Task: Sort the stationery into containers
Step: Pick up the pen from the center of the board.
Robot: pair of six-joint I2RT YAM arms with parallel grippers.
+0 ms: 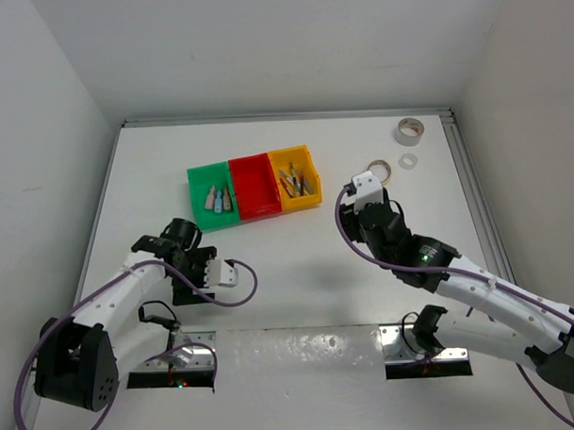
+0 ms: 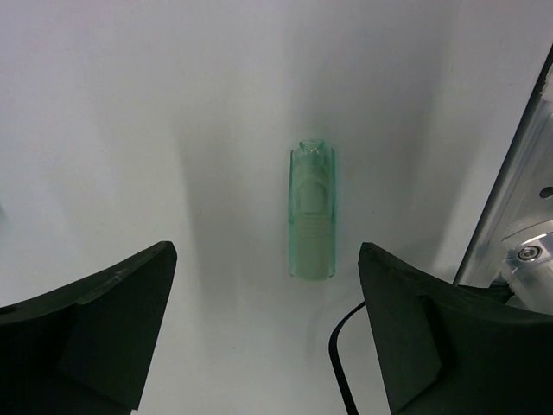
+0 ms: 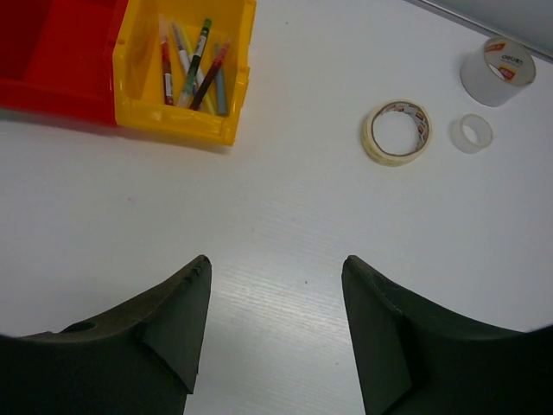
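Observation:
A short translucent green pastel piece (image 2: 311, 212) lies flat on the white table. My left gripper (image 2: 266, 251) is open just short of it, and nothing sits between its fingers. From above, the left gripper (image 1: 188, 267) covers that piece. The green bin (image 1: 194, 195) holds a few pastel pieces (image 1: 219, 200), the red bin (image 1: 253, 183) looks empty, and the yellow bin (image 3: 186, 121) holds several pens (image 3: 194, 65). My right gripper (image 3: 276, 259) hangs open over bare table, near a tan tape roll (image 3: 397, 132), a grey roll (image 3: 497, 71) and a small clear roll (image 3: 473, 133).
The table (image 1: 298, 262) is walled on the left, back and right. An aluminium rail (image 2: 510, 207) and a black cable (image 2: 341, 363) lie close to the left gripper's right finger. The arm bases and their metal plates (image 1: 301, 351) stand along the near edge.

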